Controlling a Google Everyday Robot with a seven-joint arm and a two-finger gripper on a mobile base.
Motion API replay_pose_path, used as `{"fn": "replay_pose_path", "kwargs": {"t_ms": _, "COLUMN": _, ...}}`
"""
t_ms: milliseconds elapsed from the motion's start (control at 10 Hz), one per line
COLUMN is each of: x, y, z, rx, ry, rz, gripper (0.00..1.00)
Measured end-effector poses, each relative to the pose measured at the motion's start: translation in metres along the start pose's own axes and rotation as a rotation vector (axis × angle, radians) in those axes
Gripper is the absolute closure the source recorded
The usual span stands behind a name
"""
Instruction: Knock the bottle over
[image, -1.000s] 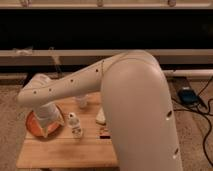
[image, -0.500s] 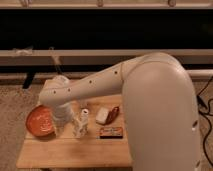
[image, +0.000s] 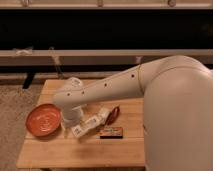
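The small white bottle (image: 84, 127) lies tilted on its side on the wooden table (image: 75, 152), just right of the orange plate (image: 44, 120). My gripper (image: 71, 117) hangs from the white arm (image: 115, 85), which reaches in from the right. It is low over the table between the plate and the bottle, right beside the bottle's left end. The wrist hides much of the gripper.
A white object (image: 103, 114) and a red item (image: 114, 114) lie right of the bottle. A dark flat bar (image: 111, 132) lies in front of them. The big white arm body (image: 175, 120) covers the table's right side. A dark bench and wall stand behind.
The camera view has shifted and the arm has moved a little to the right. The bottle stood upright by the gripper half a second ago; now it lies over.
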Motion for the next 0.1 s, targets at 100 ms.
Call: {"fn": "replay_pose_path", "kwargs": {"t_ms": 100, "x": -0.0002, "y": 0.0013, "z": 0.0, "rx": 0.0, "ry": 0.0, "rz": -0.003, "gripper": 0.35}}
